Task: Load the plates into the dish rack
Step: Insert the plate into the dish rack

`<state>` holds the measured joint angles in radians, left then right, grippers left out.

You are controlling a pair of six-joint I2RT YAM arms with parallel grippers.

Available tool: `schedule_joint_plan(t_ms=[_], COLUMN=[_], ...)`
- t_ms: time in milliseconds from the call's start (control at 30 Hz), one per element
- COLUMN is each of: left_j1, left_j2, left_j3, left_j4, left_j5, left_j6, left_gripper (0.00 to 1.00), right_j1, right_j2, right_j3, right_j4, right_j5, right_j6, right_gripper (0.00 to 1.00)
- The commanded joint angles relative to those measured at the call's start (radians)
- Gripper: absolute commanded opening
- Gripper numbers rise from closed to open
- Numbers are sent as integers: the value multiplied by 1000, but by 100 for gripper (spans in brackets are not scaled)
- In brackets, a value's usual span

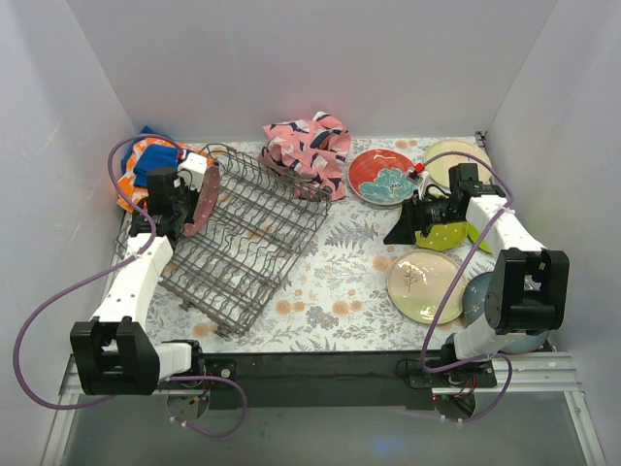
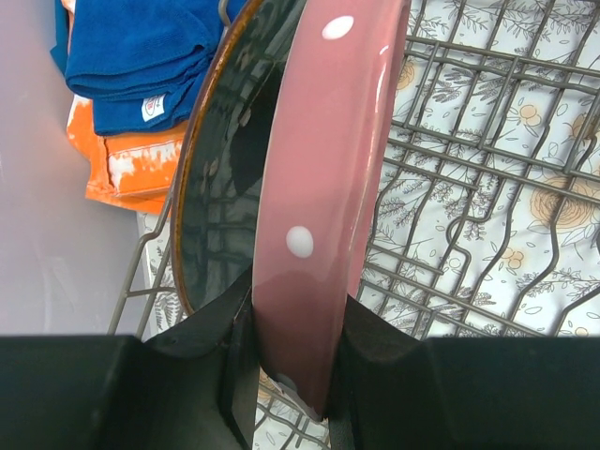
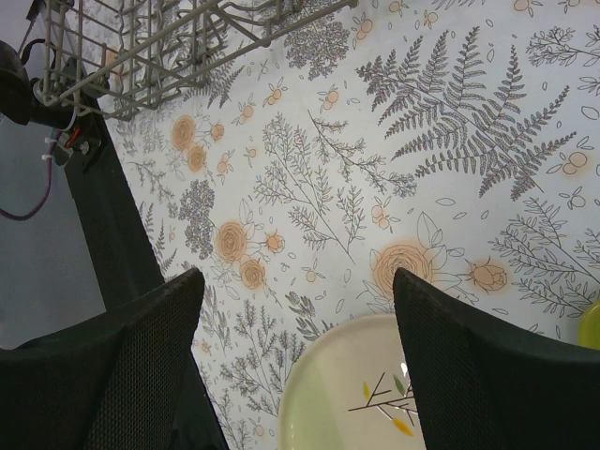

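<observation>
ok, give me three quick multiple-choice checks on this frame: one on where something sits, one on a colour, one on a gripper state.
1. Where is the red plate relative to the dish rack?
A. standing inside it
B. flat on the table to its right, near the pink patterned cloth
C. underneath it

2. What colour is the held plate in the left gripper?
A. lime green
B. plain white
C. pink with white dots

3. What state is the right gripper in?
A. open, holding nothing
B. shut on a cloth
C. shut on a fork

Answers:
1 B, the top view shows it lying on the patterned table past the rack's right side.
2 C, the left wrist view shows a pink rim with white dots between the fingers.
3 A, the right wrist view shows both fingers spread with only table and part of a cream plate showing between them.
</observation>
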<state>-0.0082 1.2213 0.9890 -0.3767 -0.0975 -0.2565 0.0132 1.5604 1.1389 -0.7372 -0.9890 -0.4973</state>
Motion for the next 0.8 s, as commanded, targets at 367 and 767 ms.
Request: schedule_joint_plan(t_ms=[367, 767], left_j1=[7, 7], left_j2=[6, 11], left_j3=[-21, -56], left_j4=[197, 206], left_j5=[-41, -22], left_j6=[26, 23], left_gripper=[0, 0], right_j1=[-2, -4], right_j2=[6, 12], right_j3=[41, 47], right_j4=[-19, -21], right_j5=[-14, -19], right_j6=[-12, -10], right_gripper=[87, 87])
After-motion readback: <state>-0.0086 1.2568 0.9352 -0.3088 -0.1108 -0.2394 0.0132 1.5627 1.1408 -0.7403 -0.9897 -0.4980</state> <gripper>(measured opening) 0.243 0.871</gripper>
